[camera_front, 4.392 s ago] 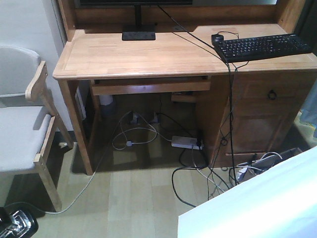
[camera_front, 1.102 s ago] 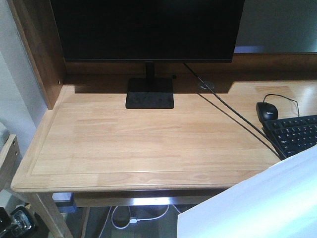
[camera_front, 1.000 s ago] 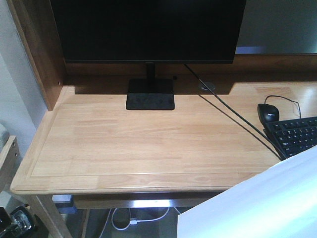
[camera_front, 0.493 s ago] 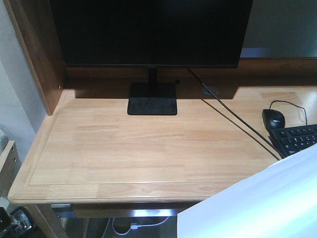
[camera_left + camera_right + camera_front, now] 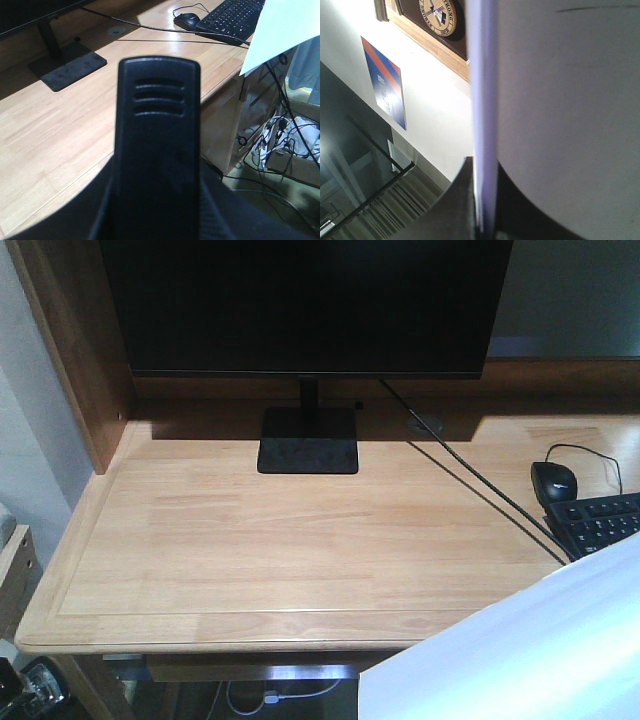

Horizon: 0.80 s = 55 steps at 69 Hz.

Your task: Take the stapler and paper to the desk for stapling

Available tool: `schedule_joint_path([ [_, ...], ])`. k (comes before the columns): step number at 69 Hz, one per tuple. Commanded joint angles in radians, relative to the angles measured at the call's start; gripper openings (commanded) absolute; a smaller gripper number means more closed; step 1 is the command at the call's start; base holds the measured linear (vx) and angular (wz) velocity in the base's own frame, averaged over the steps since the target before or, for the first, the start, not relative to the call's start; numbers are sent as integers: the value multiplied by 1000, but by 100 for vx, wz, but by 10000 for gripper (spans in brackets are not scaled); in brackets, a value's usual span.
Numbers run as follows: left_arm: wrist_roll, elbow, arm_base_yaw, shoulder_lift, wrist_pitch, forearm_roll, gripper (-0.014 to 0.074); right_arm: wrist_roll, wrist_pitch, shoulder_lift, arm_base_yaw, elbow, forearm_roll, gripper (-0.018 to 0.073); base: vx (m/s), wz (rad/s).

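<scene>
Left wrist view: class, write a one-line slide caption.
Black stapler fills the foreground before the wooden desk; white paper shows at upper right.

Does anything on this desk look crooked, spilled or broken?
The keyboard lies askew at the right end of the desk, and a black cable runs diagonally across the top. Nothing looks spilled or damaged.

Desk (image 5: 250, 540) left-centre bare; monitor stand (image 5: 308, 440) behind, cable (image 5: 470, 485), mouse (image 5: 553, 481), keyboard (image 5: 600, 523) right.

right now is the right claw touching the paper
Touching. The right wrist view shows the paper edge running down into the right claw, pinched between its dark fingers.
</scene>
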Motion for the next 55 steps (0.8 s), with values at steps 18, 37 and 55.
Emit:
schedule_joint_path([
  [18, 1, -32, -2, 14, -106, -34, -6, -7, -66, -4, 2, -27, -8, -3, 0, 0],
  [37, 1, -32, -2, 14, -123, -34, -6, -7, -66, -4, 2, -27, -8, -3, 0, 0],
  [55, 0, -32, -2, 16, -273, -106, -6, -7, -66, -4, 2, -27, -8, -3, 0, 0],
])
